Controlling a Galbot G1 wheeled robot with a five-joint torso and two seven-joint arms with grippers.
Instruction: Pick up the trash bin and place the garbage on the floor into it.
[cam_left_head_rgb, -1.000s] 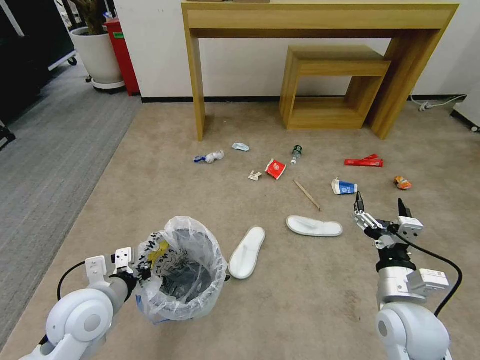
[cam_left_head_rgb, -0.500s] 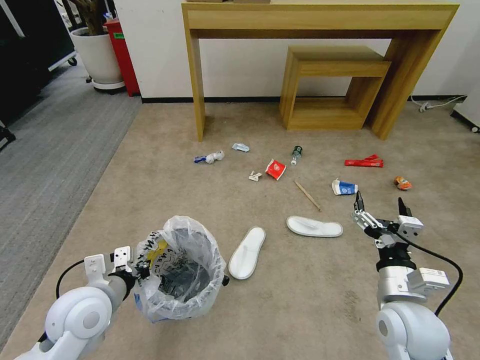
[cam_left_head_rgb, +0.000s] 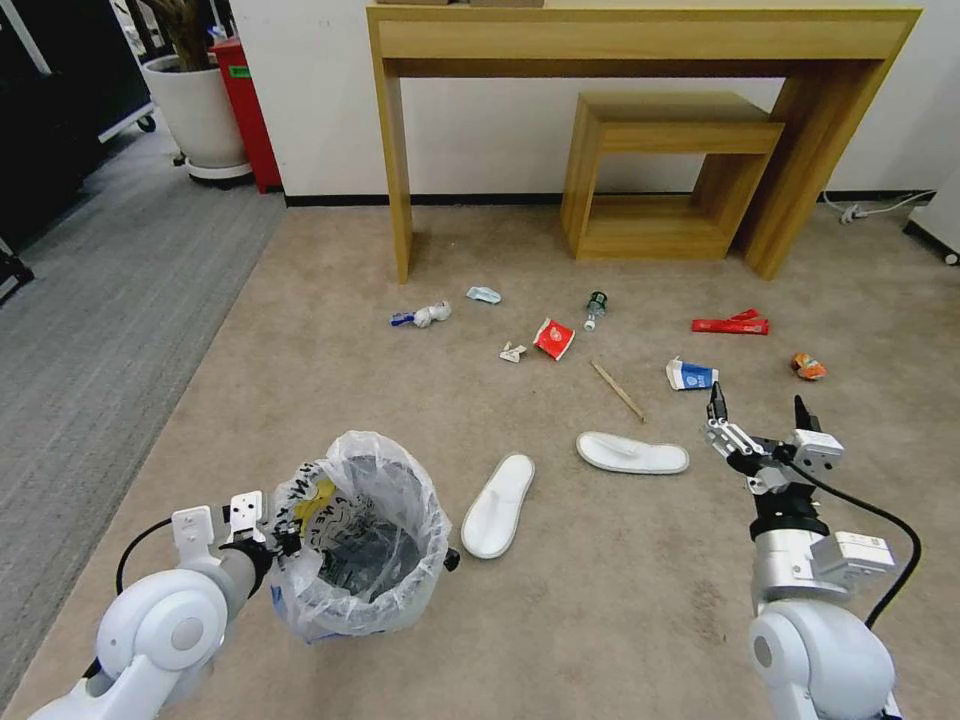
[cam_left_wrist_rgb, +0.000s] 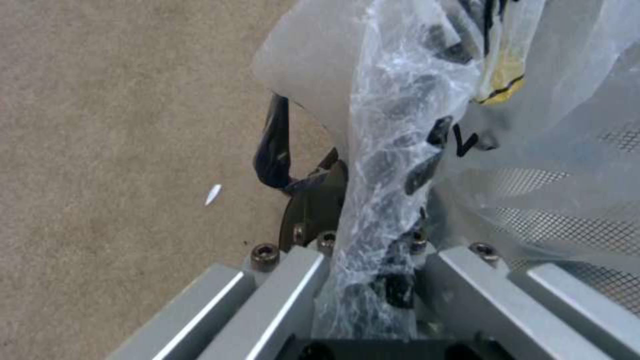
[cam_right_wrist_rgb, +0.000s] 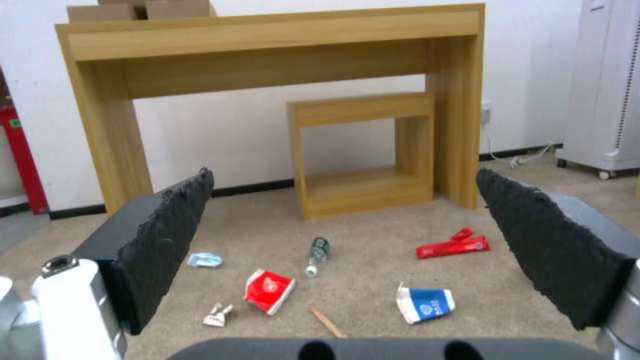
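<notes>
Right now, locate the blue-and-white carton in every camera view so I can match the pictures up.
Head view: the blue-and-white carton lies on the carpet just ahead of the open right gripper.
Right wrist view: the blue-and-white carton sits low between the fingers.
Left wrist view: this camera faces the trash bin gripped by the left gripper.
Shared landmark: the wooden stick, left of the carton.

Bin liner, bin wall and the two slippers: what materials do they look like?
Trash bin liner: thin clear plastic film, glossy and crinkled, printed black and yellow; the left gripper is clamped on its rim. Bin wall: looks like fine perforated mesh, likely metal, seen through the film in the left wrist view. Slippers: matte white, flat and thin, probably soft disposable fabric or foam; cannot tell which.
</notes>
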